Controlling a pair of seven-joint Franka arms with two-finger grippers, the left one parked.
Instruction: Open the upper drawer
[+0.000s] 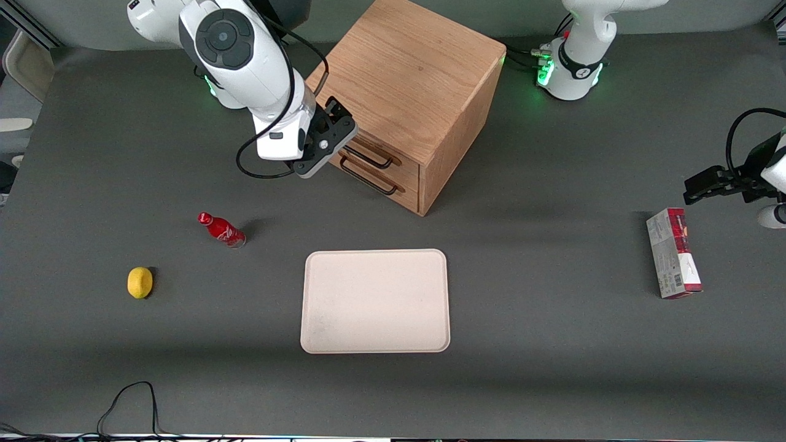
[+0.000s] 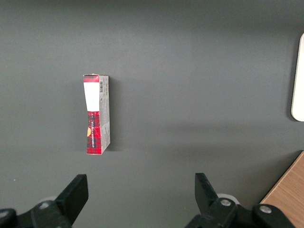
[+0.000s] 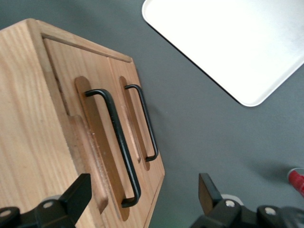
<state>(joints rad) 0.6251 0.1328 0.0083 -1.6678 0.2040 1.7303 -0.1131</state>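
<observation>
— How do the jaws stand?
— The gripper is spread wide, grasping nothing, hovering just in front of the cabinet face.
— And the upper drawer?
— Shut, flush with the lower drawer. Its black bar handle lies between the fingers, apart from both, its long axis crossing the gap.
— So?
— Advance onto the bar, I'd judge.

Open claw near upper drawer handle, lower drawer, tray nearby
</observation>
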